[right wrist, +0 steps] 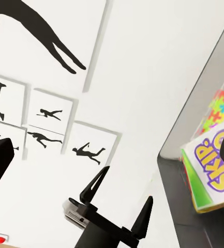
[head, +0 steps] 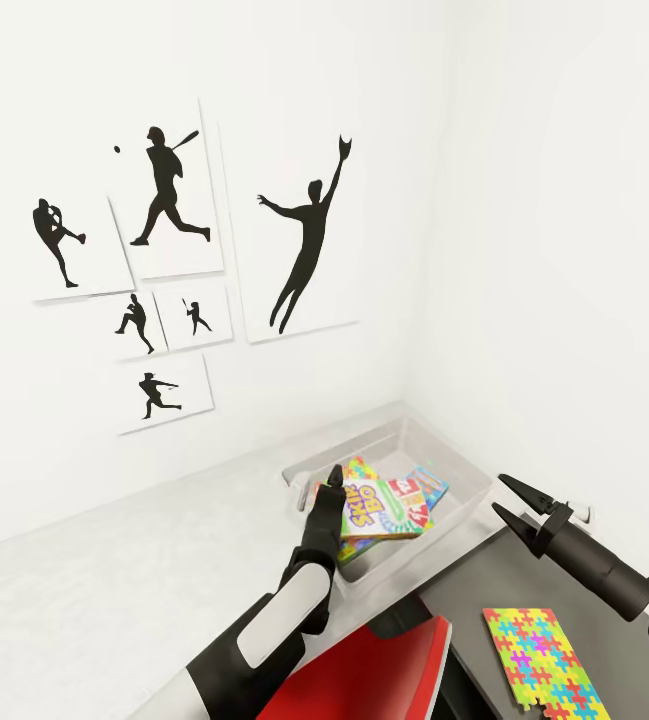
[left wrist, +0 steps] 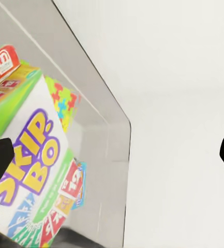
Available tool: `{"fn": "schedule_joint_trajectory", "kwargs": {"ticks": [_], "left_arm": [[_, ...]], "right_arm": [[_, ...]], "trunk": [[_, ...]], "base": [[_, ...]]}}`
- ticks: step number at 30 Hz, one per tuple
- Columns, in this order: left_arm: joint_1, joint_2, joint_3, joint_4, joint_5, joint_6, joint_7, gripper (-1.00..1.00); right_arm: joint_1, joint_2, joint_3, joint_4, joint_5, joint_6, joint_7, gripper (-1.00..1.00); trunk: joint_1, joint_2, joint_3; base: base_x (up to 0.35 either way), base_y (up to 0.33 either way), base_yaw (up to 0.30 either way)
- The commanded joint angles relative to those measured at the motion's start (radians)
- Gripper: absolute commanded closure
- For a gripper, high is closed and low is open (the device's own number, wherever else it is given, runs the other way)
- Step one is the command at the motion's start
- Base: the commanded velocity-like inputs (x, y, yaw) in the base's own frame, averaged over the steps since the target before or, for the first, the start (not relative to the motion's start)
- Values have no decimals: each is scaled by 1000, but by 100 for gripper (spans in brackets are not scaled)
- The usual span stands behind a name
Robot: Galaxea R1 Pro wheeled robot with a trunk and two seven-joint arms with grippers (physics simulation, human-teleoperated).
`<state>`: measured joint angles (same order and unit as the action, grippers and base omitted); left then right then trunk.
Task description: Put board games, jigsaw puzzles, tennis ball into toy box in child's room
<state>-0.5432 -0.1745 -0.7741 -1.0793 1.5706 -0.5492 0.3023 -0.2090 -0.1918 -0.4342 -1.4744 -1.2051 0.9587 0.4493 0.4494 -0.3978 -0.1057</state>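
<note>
Two grippers: both mine, both raised near the toy box [head: 461, 470], jaws spread, nothing between them.
Left gripper [head: 330, 487]: fingers parted, at the near-left rim of the bin, just beside the Skip-Bo box [head: 376, 508].
Right gripper [head: 511, 502]: two pointed fingers apart, empty, off the bin's right side, above the dark cabinet top [head: 604, 625].
Toy box: light grey, on the pale table [head: 114, 590], in the corner against the white walls.
Inside the bin: the Skip-Bo box on top, tilted; a jigsaw puzzle [head: 357, 467] partly showing from under it; a small blue box [head: 432, 487] at its far edge.
Outside the bin: a second jigsaw puzzle [head: 547, 662] flat on the dark cabinet top, near me.
Wall: black silhouette pictures [head: 304, 235] of ball players.
</note>
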Motion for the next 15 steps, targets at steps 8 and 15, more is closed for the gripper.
{"fn": "schedule_joint_trajectory", "kwargs": {"ticks": [8, 15], "left_arm": [[0, 0, -7, -23, 2, -3, 5, -100], [20, 0, -11, -105, 2, 1, -4, -100]], "right_arm": [[-1, 0, -2, 0, 5, 5, 6, -100], [-1, 0, -3, 0, 5, 5, 7, -100]], "trunk": [[1, -2, -2], [1, -2, -2]], "base": [[0, 0, 0], [0, 0, 0]]}}
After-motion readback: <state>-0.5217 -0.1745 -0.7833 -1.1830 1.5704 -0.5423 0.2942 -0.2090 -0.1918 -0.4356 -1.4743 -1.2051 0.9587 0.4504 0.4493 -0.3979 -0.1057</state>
